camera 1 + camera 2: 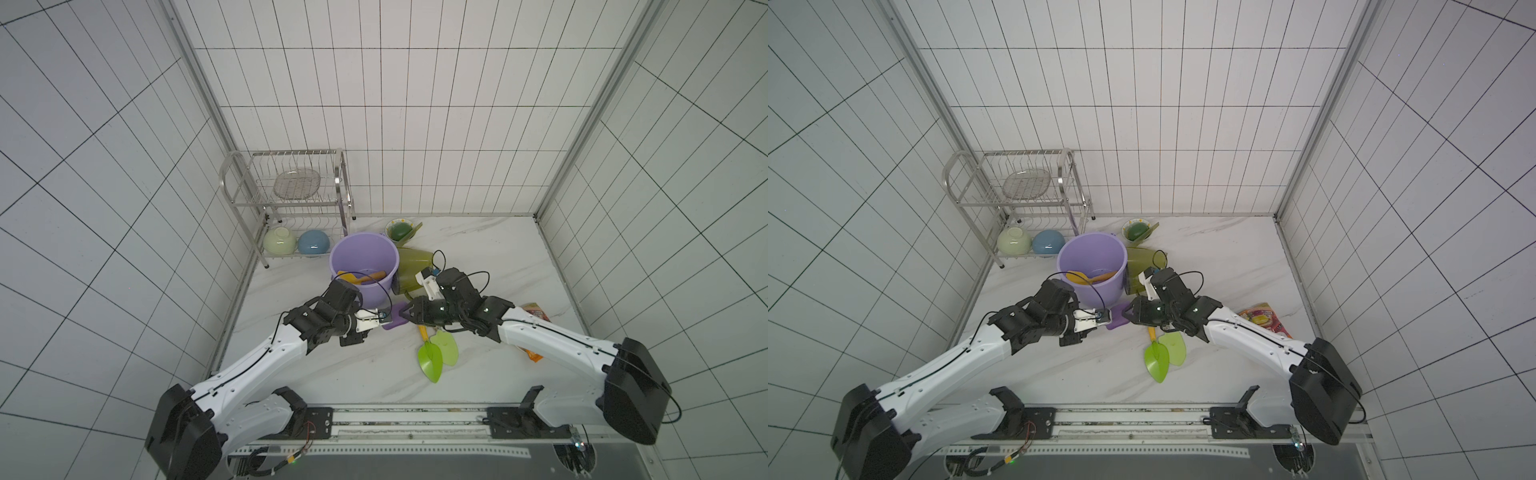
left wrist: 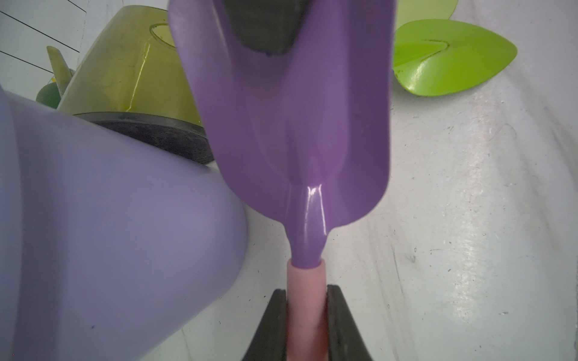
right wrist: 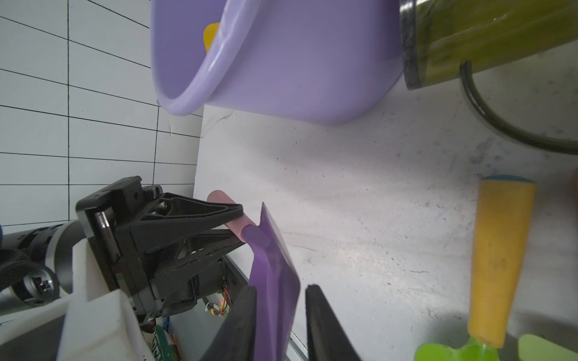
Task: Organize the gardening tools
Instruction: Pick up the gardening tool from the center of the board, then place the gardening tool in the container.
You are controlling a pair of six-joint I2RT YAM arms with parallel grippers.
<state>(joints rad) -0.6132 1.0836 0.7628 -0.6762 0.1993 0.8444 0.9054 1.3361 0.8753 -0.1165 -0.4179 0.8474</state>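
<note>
Your left gripper (image 2: 306, 292) is clenched on the pink handle of the purple plastic trowel (image 2: 297, 125). It holds the trowel near the middle of the white marbled desk (image 1: 478, 257), just in front of the lilac plastic bucket (image 1: 384, 286). Both top views hide that grip under the wrist. The right wrist view shows you the right gripper (image 3: 281, 287) straddling the blade, one finger touching and a gap at the other. A top view shows the yellow trowel (image 1: 348, 277) lying inside the bucket, with the olive translucent watering can (image 1: 411, 266) on its side just beside it.
</note>
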